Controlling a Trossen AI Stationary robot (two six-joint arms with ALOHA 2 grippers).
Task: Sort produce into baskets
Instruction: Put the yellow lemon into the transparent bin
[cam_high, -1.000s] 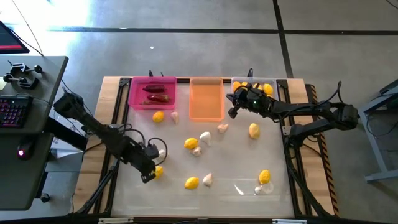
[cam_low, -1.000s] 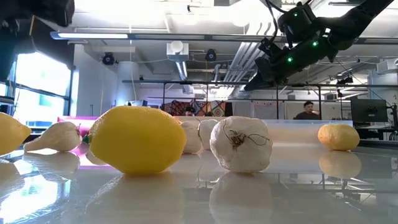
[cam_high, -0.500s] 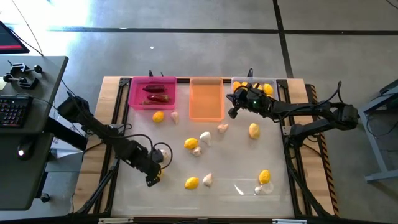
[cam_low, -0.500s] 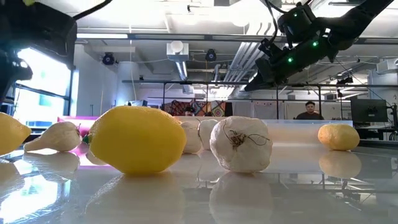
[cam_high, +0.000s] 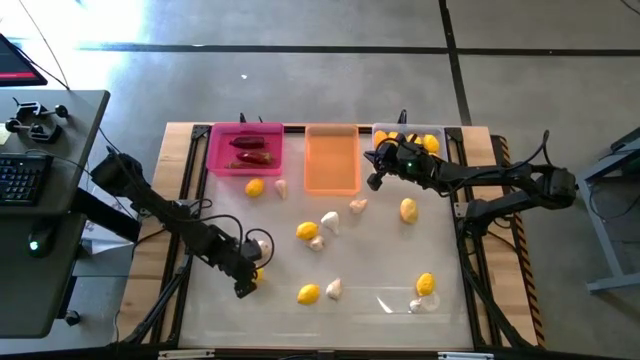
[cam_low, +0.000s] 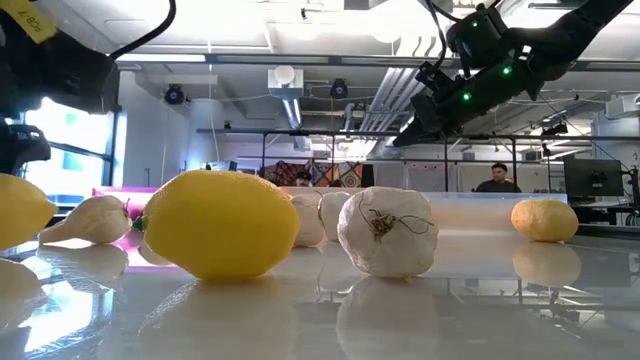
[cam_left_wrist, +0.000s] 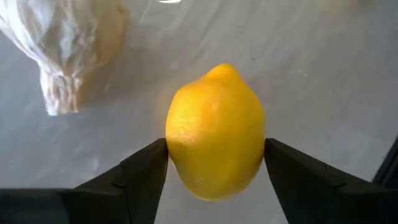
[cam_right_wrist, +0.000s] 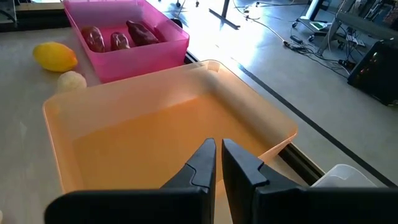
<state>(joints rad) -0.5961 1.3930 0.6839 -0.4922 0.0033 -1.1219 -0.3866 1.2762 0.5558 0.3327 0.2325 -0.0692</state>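
Here, lemon (cam_left_wrist: 216, 132) between open left gripper (cam_left_wrist: 216, 163) fingers (garlic (cam_left_wrist: 65, 46) beside)

No legible text, label, brand, number or sign appears in any view; a small yellow tag on one arm cannot be read.

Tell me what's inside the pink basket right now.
The pink basket holds three dark red chilies, lying side by side. No lemons or garlic show in it. Its near corner is hidden behind the wall.
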